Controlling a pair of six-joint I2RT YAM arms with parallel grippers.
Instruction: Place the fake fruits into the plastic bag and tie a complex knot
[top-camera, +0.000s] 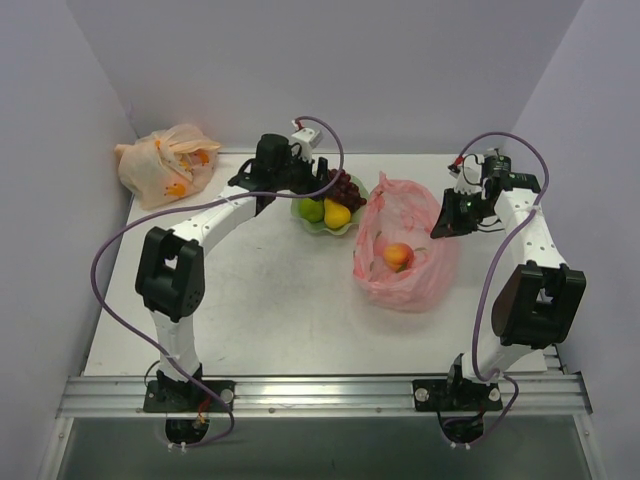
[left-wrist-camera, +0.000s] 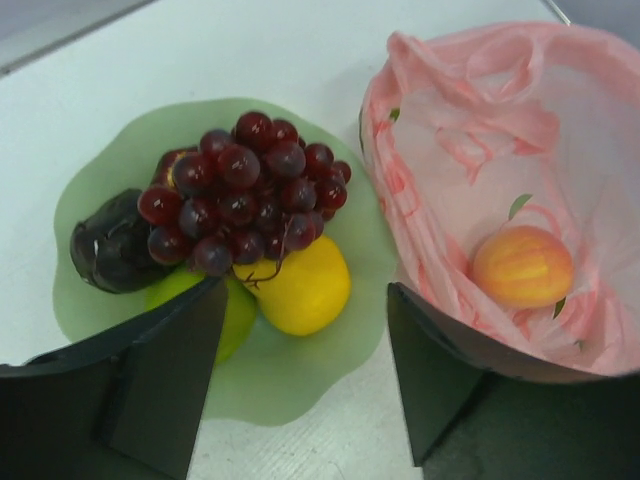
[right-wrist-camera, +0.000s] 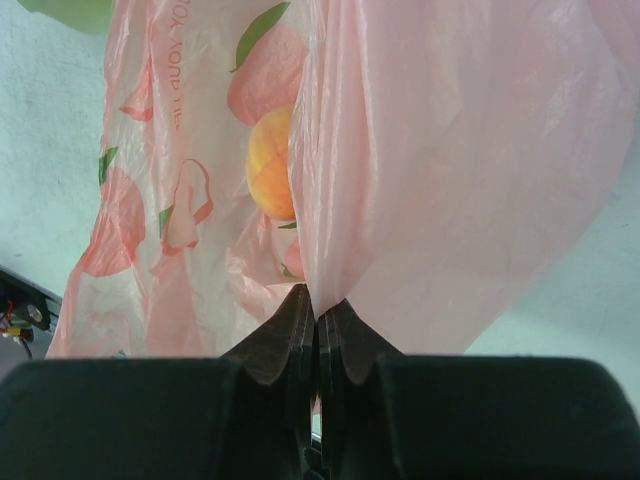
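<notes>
A green bowl (left-wrist-camera: 100, 180) holds a dark red grape bunch (left-wrist-camera: 245, 190), a yellow fruit (left-wrist-camera: 300, 290), a green fruit (left-wrist-camera: 238, 318) and a dark piece (left-wrist-camera: 115, 250). My left gripper (left-wrist-camera: 305, 300) hangs open just above these fruits (top-camera: 337, 214), with nothing between its fingers. To the right, the pink plastic bag (left-wrist-camera: 450, 150) lies with its mouth open and an orange-red peach (left-wrist-camera: 522, 265) inside. My right gripper (right-wrist-camera: 317, 300) is shut on the bag's right edge (top-camera: 440, 215) and holds it up. The peach (right-wrist-camera: 268, 165) shows through the open mouth.
A pale orange tied bag (top-camera: 167, 165) sits in the back left corner against the wall. Purple cables loop over both arms. The bowl (top-camera: 330, 229) touches the pink bag's left side. Walls close in the table on three sides.
</notes>
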